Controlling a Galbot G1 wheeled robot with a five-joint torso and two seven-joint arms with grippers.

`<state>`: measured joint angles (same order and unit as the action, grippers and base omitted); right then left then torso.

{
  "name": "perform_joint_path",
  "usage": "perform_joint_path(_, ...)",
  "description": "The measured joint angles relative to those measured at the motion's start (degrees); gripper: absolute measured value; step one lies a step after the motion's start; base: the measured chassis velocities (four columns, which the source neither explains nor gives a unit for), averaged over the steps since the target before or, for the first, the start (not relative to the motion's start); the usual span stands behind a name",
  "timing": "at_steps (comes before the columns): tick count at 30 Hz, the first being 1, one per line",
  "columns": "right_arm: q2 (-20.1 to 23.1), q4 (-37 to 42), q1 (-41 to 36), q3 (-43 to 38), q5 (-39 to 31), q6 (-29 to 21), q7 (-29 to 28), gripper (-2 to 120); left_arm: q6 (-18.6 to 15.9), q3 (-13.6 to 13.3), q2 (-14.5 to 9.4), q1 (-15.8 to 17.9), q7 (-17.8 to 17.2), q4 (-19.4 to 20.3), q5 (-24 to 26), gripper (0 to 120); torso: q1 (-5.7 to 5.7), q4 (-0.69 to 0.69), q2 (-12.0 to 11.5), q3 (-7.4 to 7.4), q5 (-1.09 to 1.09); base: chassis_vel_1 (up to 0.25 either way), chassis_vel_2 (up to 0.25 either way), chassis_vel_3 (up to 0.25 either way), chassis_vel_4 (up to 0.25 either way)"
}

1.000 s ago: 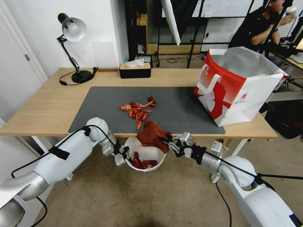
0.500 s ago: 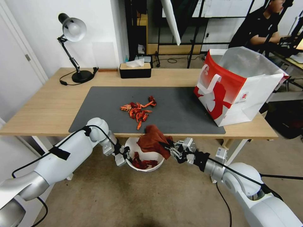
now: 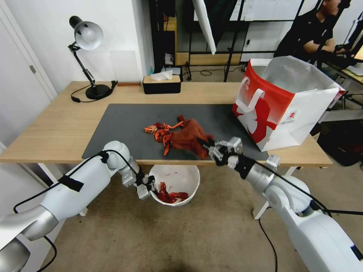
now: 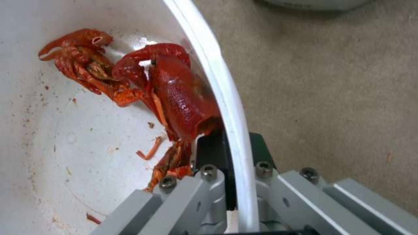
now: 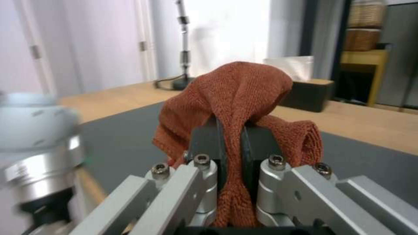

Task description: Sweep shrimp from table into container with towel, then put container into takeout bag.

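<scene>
Rust-red soft towel (image 3: 188, 136) pinched between right gripper (image 3: 210, 146) fingers, above dark grey mat, in the air over right side of red-orange shrimp (image 3: 163, 133) pile on wood-topped table (image 3: 56, 124). Round white plastic container (image 3: 177, 176) below near table edge, rim clamped by left gripper (image 3: 148, 186), shrimp inside. Red-white takeout bag (image 3: 281, 105) upright, far right.

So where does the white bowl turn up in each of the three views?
Head view: the bowl hangs below the table's near edge, left hand clamped on its rim, shrimp inside.
Left wrist view: the bowl's rim runs between the left hand's fingers, with shrimp against the inner wall.
Right wrist view: no bowl; the right hand grips the towel over the table.
Shared landmark: the shrimp in the bowl.
</scene>
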<state>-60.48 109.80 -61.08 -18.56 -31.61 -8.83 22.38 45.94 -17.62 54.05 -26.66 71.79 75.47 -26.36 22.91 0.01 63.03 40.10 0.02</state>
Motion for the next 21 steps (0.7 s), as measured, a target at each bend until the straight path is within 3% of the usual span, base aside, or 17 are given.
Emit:
perform_joint_path(9, -2.15, -7.36, 7.14, 3.57, -1.51, 0.12, -5.56, 5, 0.45, -0.49, 1.53, 0.89, 0.7, -1.91, -1.45, 0, -0.03, 0.04, 0.03, -0.02, 0.04, 0.0, 0.0, 0.0, 0.0)
perform_joint_path(14, -3.17, -10.22, 9.79, 4.57, -2.2, 0.15, -7.0, 5, 0.51, -1.11, 1.89, 1.91, 1.0, -3.01, -1.82, 0, -0.02, -0.02, 0.02, -0.01, 0.02, 0.0, 0.0, 0.0, 0.0)
perform_joint_path(21, -3.77, -13.49, 12.98, 5.91, -2.05, 0.08, -7.98, 5, 0.55, -2.8, 2.2, 3.32, 1.83, -3.56, -1.82, 0, -0.01, 0.02, 0.0, 0.01, 0.01, 0.0, 0.0, 0.0, 0.0)
